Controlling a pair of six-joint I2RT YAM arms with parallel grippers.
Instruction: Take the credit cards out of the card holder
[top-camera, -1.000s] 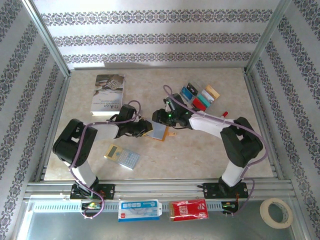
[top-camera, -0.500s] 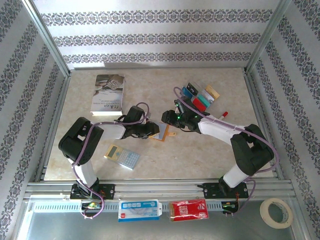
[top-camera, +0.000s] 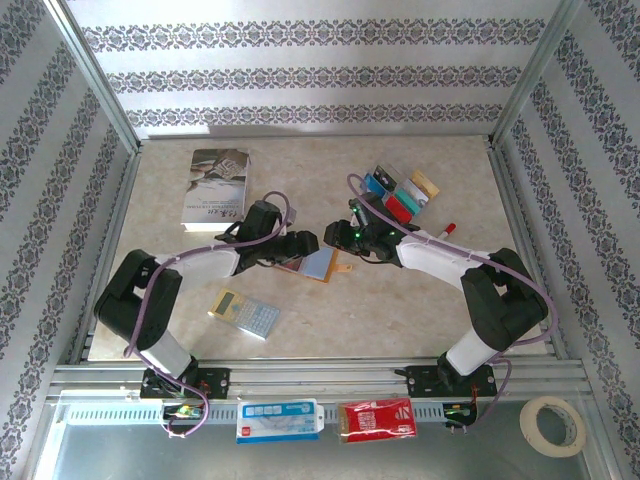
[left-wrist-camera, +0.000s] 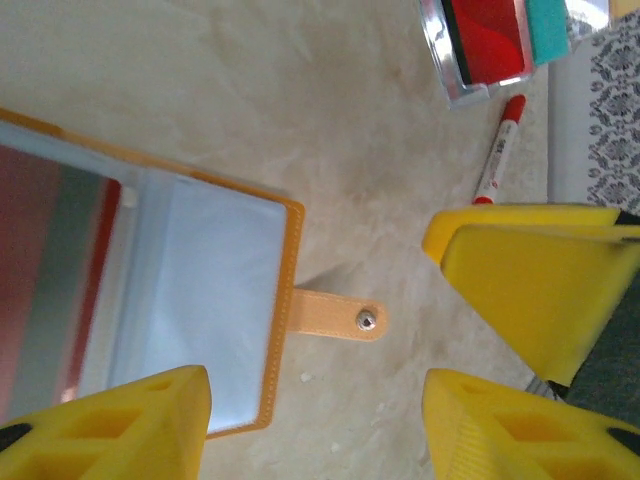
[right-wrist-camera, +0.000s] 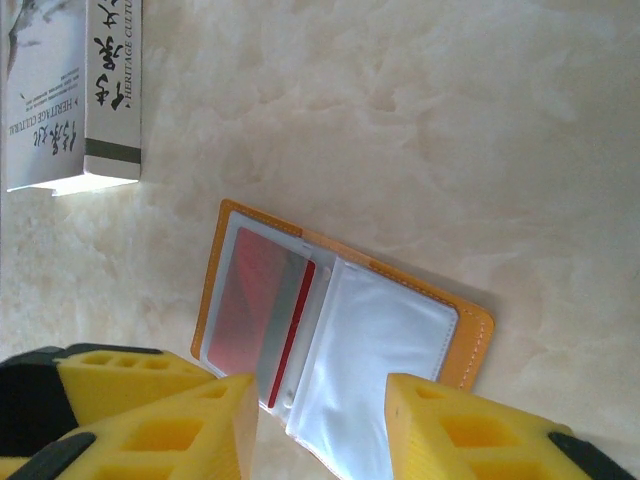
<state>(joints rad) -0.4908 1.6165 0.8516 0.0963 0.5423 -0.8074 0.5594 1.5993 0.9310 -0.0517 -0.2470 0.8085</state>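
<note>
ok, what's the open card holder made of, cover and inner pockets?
Orange-tan bifold card holder: cover looks like leather or faux leather, matte, with stitched edges and a snap-stud tab. Inner pockets: likely clear glossy plastic film, showing glare, red card visible through one.

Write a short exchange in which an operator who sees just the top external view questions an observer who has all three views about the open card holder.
Operator: Is there a card left inside the card holder?
Observer: Yes. The right wrist view shows a red card tucked into one half.
Operator: Is the left gripper clamped on the holder?
Observer: No. In the left wrist view its jaws stand well apart and clamp nothing.
</note>
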